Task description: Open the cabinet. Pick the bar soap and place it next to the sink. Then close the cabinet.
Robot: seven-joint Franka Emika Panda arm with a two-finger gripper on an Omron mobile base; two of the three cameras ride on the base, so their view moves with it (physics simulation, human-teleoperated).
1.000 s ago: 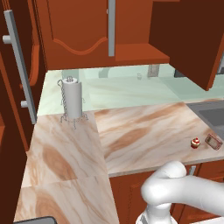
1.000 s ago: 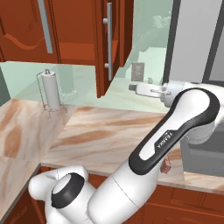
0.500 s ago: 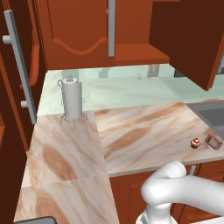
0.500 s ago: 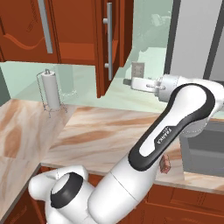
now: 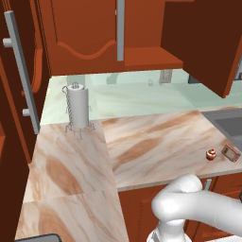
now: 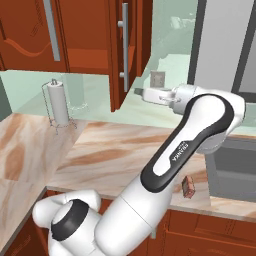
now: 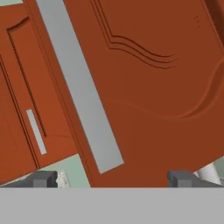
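Paper-towel holder [image 5: 77, 106] — upright at nine o'clock on the desk [image 5: 142, 142], well apart from everything else.

Cabinet [image 5: 90, 33] — along twelve o'clock; one door [image 5: 203, 42] stands swung open at two o'clock, its grey bar handle [image 7: 78, 87] close before the hand camera.

Gripper [image 6: 140, 93] — jaws spread wide, pinching nothing, raised just beside the open door's edge in the right base view.

Cupcake-like item [image 5: 211, 154] — at four o'clock on the desk, just beside the bar soap.

Bar soap [image 5: 230, 153] — lying on the desk next to the sink [image 5: 231, 125], so placing looks done — closing remains.

Risk, judged: the wide jaws could straddle or snag the handle, or push off-centre so the door stops short; the elbow sweeping low could knock the soap into the basin.
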